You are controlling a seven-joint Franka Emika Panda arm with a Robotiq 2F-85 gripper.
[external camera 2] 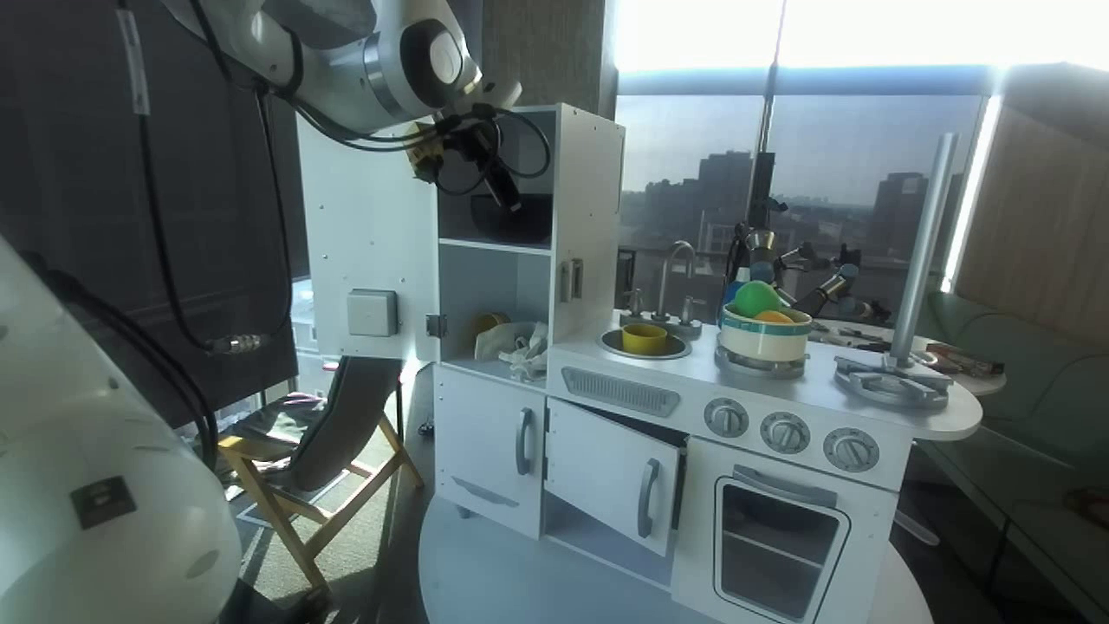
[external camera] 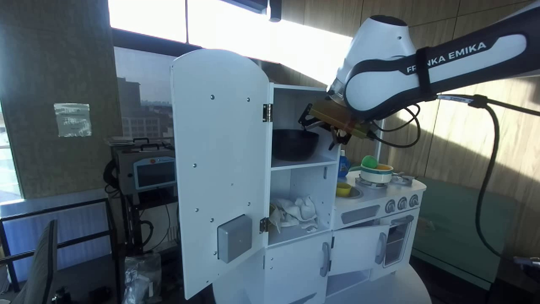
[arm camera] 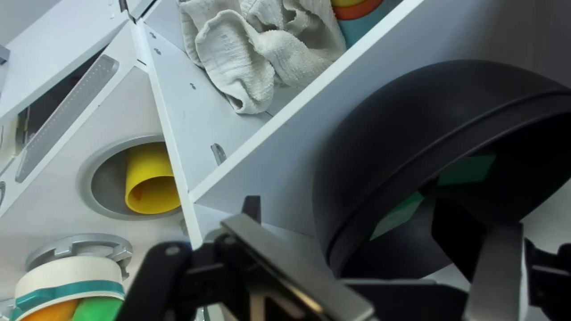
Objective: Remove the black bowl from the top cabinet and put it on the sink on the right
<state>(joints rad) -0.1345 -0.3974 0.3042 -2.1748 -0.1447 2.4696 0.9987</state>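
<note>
Currently, the door (external camera: 221, 152) stands wide and the gripper (external camera: 317, 136), jaws parted, is near the black bowl (external camera: 293, 145), seated inside the top cabinet (external camera: 287, 104); grasping, removal and placement on the sink (external camera 2: 645, 356) remain.

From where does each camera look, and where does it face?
In an exterior view: near the open arched white door, facing the tall white cabinet; white robot arm at the picture's right.
In an exterior view: near a rounded white robot part, lower left, facing the low white counter; arm at upper left.
Wrist view: at the arm's end, facing the round black bowl in the white upper compartment; grey gripper fingers at bottom.
Both exterior views share arm, door, cabinet and bowl.
</note>
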